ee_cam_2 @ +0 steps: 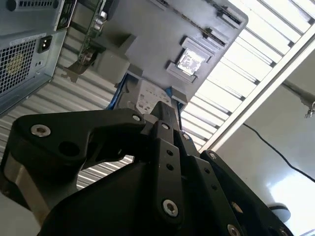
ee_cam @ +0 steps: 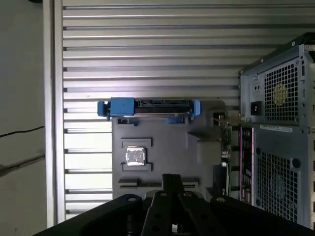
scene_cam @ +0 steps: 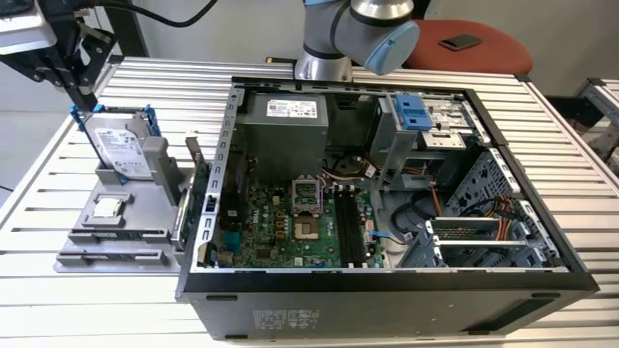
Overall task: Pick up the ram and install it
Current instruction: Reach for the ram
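Pincer, pinched shut, hangs above the gray tray, clear of the computer case.

No text is legible. White printed labels appear on the hard drive, the power supply and the computer case; their print is unreadable.

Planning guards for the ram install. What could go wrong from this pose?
1. The gripper hangs above the grey parts tray. The hard drive in its blue frame and the upright expansion card stand close by, so a descent could clip them.
2. The memory slots sit deep in the open computer case beside loose cables. The arm might snag one or strike a wall.
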Controlling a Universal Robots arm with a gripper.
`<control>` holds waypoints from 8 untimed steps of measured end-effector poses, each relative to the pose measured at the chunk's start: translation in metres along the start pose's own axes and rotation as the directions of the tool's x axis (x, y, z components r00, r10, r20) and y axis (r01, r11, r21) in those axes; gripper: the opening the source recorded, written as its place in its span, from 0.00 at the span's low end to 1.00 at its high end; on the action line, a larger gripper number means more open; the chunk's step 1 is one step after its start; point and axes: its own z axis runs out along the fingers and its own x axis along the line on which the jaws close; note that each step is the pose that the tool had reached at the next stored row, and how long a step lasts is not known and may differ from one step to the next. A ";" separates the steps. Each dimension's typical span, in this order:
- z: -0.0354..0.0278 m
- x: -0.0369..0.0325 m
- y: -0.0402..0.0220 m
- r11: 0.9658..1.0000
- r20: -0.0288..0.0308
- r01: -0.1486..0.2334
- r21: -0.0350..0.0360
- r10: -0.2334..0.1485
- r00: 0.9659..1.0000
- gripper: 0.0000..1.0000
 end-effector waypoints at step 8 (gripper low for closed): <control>-0.0011 -0.0006 -0.0198 1.000 0.000 0.000 0.000 0.000 1.000 0.00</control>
